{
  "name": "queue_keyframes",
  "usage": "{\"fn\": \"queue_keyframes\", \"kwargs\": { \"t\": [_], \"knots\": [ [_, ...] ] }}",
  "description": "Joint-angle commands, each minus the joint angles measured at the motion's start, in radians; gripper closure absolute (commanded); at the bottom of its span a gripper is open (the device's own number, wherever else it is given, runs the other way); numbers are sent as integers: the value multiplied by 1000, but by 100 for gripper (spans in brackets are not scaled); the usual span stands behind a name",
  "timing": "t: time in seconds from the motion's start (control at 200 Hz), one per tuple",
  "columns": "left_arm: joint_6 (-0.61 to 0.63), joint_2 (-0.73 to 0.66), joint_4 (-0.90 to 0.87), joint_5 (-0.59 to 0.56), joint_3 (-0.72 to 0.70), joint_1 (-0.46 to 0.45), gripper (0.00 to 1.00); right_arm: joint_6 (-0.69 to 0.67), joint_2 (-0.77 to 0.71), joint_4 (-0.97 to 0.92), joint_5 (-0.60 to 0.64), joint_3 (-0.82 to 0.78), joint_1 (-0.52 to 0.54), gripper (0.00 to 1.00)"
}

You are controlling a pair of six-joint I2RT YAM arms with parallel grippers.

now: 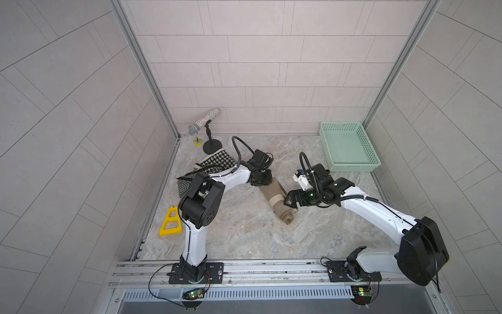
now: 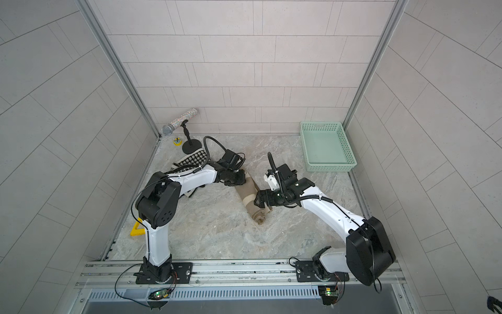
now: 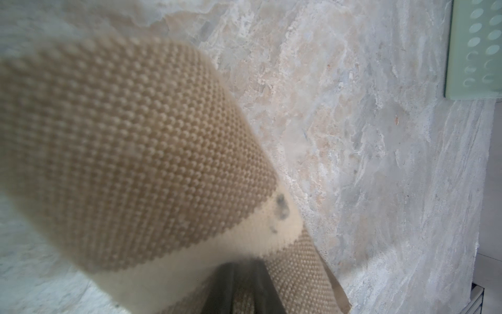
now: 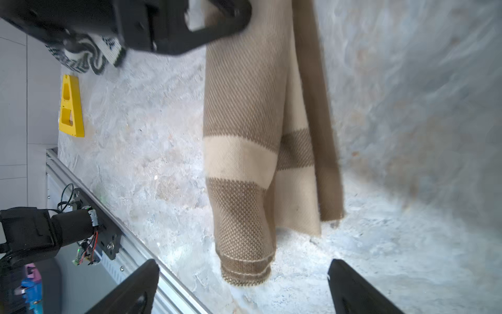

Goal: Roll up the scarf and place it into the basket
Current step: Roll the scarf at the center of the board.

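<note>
— Marble-patterned tabletop is being shown in both top views, and it is being closed in on three sides by pale tiled walls. Where is the scarf being seen?

— The scarf, tan with a cream band, is being seen rolled up and lying on a slant at the middle of the frame, flat on the table. Its upper end is being covered by the left gripper.

— Is that end being gripped?

— It is being pinched. In the left wrist view, dark fingers are being shown drawn together with knitted fabric between them, and the roll is being pictured right up against the lens.

— And the right gripper?

— The right gripper is being held just to the right of the roll's middle. In the right wrist view its jaws are being shown spread wide, with the roll lying ahead of them and nothing being clasped. A loose flap is being seen lying beside the roll.

— Where is the basket being kept?

— The basket, mint green, is being seen at the upper right of the table, against the back wall and well apart from the scarf.

— What else is being shown on the surface?

— A glittery microphone on a black stand is being seen at the upper left. A black-and-white patterned cloth is being partly hidden under the left arm. A yellow triangular piece is being seen at the table's left edge.
</note>
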Motion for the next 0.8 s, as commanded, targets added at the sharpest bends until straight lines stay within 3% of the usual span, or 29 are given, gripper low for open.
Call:
{"fn": "queue_keyframes", "kwargs": {
  "t": [0.0, 0.37, 0.591, 0.791],
  "knots": [
    [-9, 29, -46, -18, 12, -6, 81, -78, 50, -47, 69, 50, 11, 0],
    [-7, 38, -58, -7, 14, -6, 82, -167, 336, -100, 58, 206, 24, 0],
    [-4, 45, -66, 7, 23, -5, 81, -231, 469, -104, 12, 252, -39, 0],
    [-1, 47, -84, 10, 38, -6, 82, -235, 555, -52, -57, 238, -53, 9]
  ]
}}
